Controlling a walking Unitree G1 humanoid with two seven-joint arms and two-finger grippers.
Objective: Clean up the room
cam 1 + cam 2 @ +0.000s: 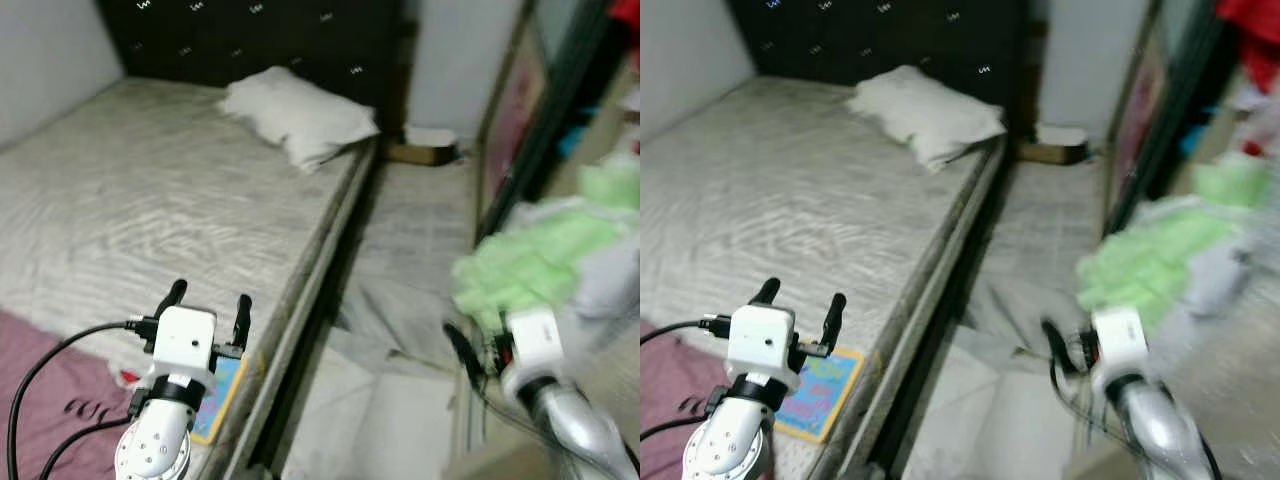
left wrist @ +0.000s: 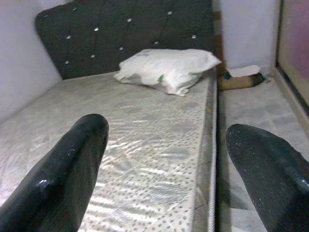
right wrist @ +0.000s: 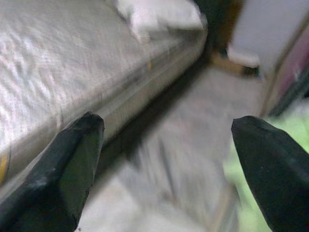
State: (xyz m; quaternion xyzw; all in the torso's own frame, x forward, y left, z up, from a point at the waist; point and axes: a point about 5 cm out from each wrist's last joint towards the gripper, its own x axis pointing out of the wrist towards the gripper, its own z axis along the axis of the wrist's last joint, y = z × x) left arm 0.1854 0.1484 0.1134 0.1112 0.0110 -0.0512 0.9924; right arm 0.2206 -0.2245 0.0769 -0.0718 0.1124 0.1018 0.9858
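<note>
Glossy quilted mattress point(image 1: 150, 200), soft cloth pillow point(image 1: 295, 115), tufted headboard point(image 1: 250, 40).

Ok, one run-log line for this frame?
left gripper: open, over bed | right gripper: open, over floor | pillow: at headboard | green cloth: right

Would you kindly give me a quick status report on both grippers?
Left gripper open over the bed, empty. Right gripper open above the floor, empty. Pillow at the headboard. Green cloth at right.

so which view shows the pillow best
The left wrist view: the pillow is sharp, whole and close, lying against the headboard. Both eye views show it smaller and farther off; the right wrist view catches a blurred part.
</note>
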